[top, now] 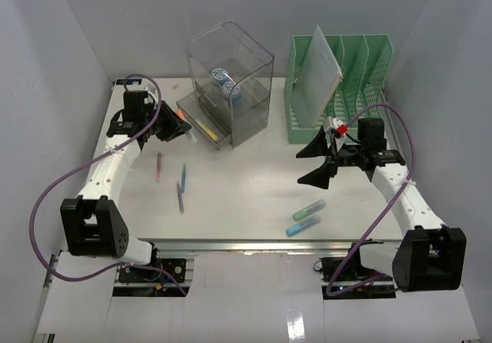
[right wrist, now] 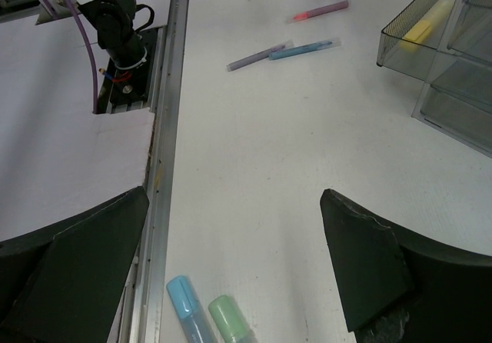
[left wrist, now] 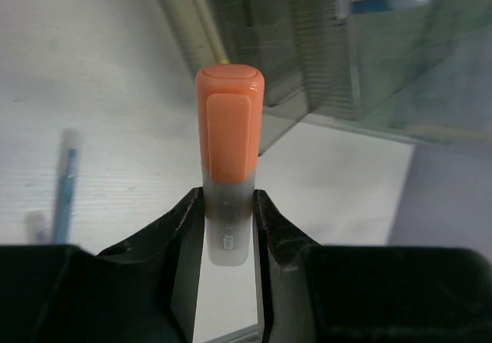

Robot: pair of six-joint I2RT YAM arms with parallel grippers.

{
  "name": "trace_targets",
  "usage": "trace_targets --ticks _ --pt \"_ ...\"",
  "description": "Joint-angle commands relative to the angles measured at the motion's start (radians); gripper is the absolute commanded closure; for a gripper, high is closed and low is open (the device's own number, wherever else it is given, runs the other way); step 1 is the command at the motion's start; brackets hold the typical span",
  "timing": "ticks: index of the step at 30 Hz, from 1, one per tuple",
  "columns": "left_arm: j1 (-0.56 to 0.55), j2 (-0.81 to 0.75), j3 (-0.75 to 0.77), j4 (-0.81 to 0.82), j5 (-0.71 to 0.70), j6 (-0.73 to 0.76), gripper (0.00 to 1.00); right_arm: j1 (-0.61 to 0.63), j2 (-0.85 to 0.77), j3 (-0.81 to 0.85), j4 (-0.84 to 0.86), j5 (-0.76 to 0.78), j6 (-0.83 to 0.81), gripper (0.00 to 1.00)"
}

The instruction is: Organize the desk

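The desk point(top: 254, 193) is a flat white rectangular top with an aluminium rail along its near edge. It fills the middle of the overhead view, between pale grey walls. At ten o'clock on it, the left gripper point(left wrist: 228, 204) pinches an orange highlighter point(left wrist: 228, 128) by its clear barrel. A red pen point(top: 158, 166), a blue pen point(top: 184, 175) and a purple pen point(top: 180, 198) lie near eight o'clock. A clear drawer unit point(top: 231, 81) stands at twelve and a green file rack point(top: 361, 74) at one. At three, the right gripper point(top: 301, 168) has its jaws spread wide around nothing.
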Motion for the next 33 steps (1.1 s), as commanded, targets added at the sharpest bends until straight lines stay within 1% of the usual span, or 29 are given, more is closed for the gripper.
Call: trace_targets --ticks 1,6,10,13,16,18,19,21,22,23,24,27,30,33 --pt "-0.006 0.124 0.127 0.196 0.209 -0.226 0.86 -0.008 -0.031 -0.014 0.023 -0.018 -0.012 0.0" --pt "-0.019 0.291 0.276 0.223 0.215 -0.301 0.85 -0.008 -0.028 -0.01 0.011 -0.013 -0.024 0.0" --pt "-0.025 0.382 0.33 0.229 0.185 -0.332 0.85 -0.01 -0.026 -0.008 0.004 -0.009 -0.032 0.0" --pt "-0.028 0.418 0.354 0.236 0.158 -0.334 0.83 -0.011 -0.019 -0.007 -0.002 -0.006 -0.038 0.0" --pt "-0.032 0.456 0.362 0.254 0.151 -0.332 0.78 -0.011 -0.013 -0.003 -0.021 0.003 -0.052 0.0" --pt "-0.035 0.486 0.364 0.275 0.166 -0.334 0.72 -0.011 -0.01 0.0 -0.029 0.011 -0.064 0.0" --pt "-0.038 0.501 0.367 0.287 0.183 -0.332 0.71 -0.011 -0.008 -0.001 -0.03 0.015 -0.067 0.0" --pt "-0.039 0.519 0.372 0.29 0.193 -0.334 0.59 -0.014 -0.007 -0.002 -0.031 0.018 -0.069 0.0" --pt "-0.04 0.525 0.374 0.291 0.2 -0.331 0.4 -0.015 -0.005 -0.002 -0.033 0.019 -0.072 0.0" --pt "-0.041 0.53 0.376 0.293 0.207 -0.328 0.17 -0.015 -0.003 -0.003 -0.034 0.021 -0.074 0.0" --pt "-0.041 0.534 0.377 0.294 0.211 -0.325 0.02 -0.016 -0.002 -0.004 -0.037 0.024 -0.077 0.0" --pt "-0.041 0.521 0.376 0.293 0.208 -0.304 0.02 -0.016 0.0 -0.004 -0.069 0.033 -0.12 0.0" --pt "-0.041 0.487 0.373 0.288 0.21 -0.28 0.02 -0.016 0.005 0.004 -0.161 0.042 -0.227 0.0" --pt "-0.041 0.419 0.362 0.269 0.201 -0.22 0.02 -0.012 0.012 0.028 -0.382 0.083 -0.442 0.0"
